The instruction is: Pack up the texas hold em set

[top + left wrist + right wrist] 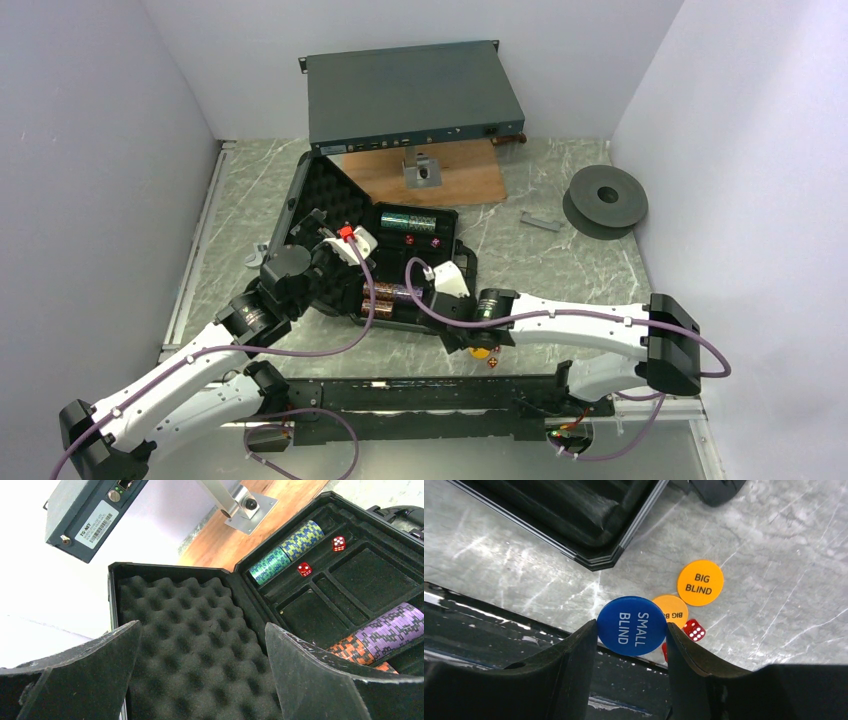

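Marble table [774, 540]; right gripper [631, 631] half-open, clamping blue disc [633, 622].

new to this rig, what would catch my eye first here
The blue SMALL BLIND disc pinched in the right gripper, beside two orange BIG BLIND discs and a red die on the table. Then the open black case mid-table, with colourful chip stacks inside.

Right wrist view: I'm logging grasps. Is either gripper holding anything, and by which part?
The right gripper holds the blue SMALL BLIND disc by opposite edges of its rim, between its fingers. The left gripper is open and holds nothing.
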